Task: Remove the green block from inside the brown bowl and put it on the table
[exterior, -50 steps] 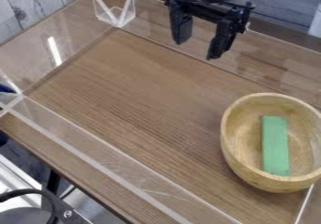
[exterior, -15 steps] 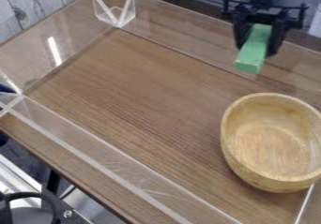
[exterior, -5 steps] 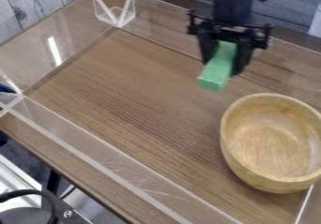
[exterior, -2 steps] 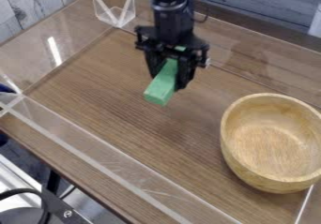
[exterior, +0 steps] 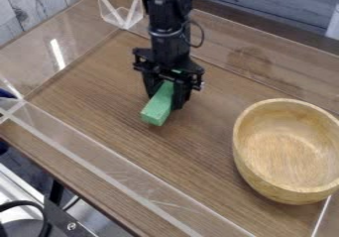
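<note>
Between my black fingertips, I hold the green block (exterior: 158,110), with my gripper (exterior: 166,87) clenched on its far part. Its near part sticks out from my jaws, bare and bright, on the near side of them in this view. I have it lying nearly level: the long axis runs roughly along the table, from the end between my fingers out toward the camera to the free end, and it slants, so that the free end points down and a little to the left of the view. One long flat face shows toward the camera. Under and around my jaws spreads the brown wood-grain table (exterior: 113,147), its grain running obliquely across the view. I cannot tell whether the block's free end touches that wood or hangs just above it. To the right of my jaws and nearer the camera, well apart from them, the round light tan wooden bowl (exterior: 239,152) sits upright on the table, its thick rim facing up and its inside bare; the block is wholly outside it. Beyond my jaws, up and to the left, a clear angular plastic piece (exterior: 121,10) stands near the far edge. Also to my left, a low clear acrylic wall (exterior: 99,169) slants along the tabletop's edge, and past it, down in the near left corner, a black cable (exterior: 51,209) curves in a loop.
</note>
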Action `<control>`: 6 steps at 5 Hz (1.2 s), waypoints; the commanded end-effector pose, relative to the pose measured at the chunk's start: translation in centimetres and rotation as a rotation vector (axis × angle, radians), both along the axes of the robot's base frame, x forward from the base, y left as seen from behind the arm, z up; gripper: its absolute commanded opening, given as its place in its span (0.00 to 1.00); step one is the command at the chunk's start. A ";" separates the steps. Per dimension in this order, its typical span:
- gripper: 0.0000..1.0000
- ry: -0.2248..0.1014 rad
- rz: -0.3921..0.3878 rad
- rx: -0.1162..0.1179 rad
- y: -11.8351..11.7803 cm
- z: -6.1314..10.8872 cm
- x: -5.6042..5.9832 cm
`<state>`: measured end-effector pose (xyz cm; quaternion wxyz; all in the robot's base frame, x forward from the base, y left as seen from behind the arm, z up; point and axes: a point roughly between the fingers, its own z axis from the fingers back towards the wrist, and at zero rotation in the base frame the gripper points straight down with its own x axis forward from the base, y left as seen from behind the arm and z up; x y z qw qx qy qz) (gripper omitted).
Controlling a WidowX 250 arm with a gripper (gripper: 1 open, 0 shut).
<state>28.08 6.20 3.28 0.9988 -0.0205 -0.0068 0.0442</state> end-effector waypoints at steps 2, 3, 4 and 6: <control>0.00 -0.041 0.015 0.020 0.9 0.4 1.8; 0.00 -0.037 0.020 0.020 1.0 0.2 1.9; 0.00 -0.032 0.025 0.019 1.1 0.0 2.0; 1.00 -0.020 0.033 0.016 1.2 0.0 2.0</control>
